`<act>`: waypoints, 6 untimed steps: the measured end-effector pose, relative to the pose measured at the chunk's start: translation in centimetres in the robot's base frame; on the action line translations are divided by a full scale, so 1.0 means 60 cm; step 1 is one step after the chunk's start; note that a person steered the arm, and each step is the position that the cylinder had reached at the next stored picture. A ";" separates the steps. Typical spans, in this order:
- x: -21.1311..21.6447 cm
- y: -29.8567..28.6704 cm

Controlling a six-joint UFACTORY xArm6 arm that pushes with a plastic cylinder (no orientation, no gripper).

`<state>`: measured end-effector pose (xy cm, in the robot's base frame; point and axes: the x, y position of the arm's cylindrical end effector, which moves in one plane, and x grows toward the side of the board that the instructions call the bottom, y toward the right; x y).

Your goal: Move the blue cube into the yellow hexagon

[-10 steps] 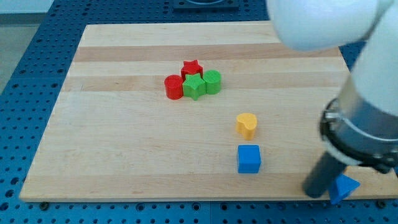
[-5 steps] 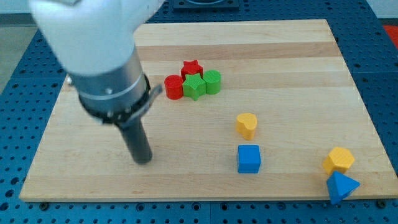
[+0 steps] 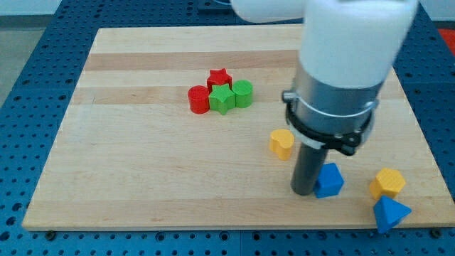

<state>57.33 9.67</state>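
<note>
Wooden board (image 3: 142, 163) on the blue pegboard, my tip (image 3: 304, 192) pressed against the view's-left face of the blue cube (image 3: 330, 180), presumably to shove it right toward the yellow hexagon (image 3: 387, 183) sitting nearby

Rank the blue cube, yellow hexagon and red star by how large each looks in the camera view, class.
1. Yellow hexagon and blue cube, too alike to separate; my tip hides part of the cube.
2. Red star, though it lies farther off.
</note>
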 end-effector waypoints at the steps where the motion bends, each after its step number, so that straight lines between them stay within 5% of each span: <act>1: 0.000 -0.036; 3: -0.061 -0.125; 6: -0.015 -0.010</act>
<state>56.43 9.06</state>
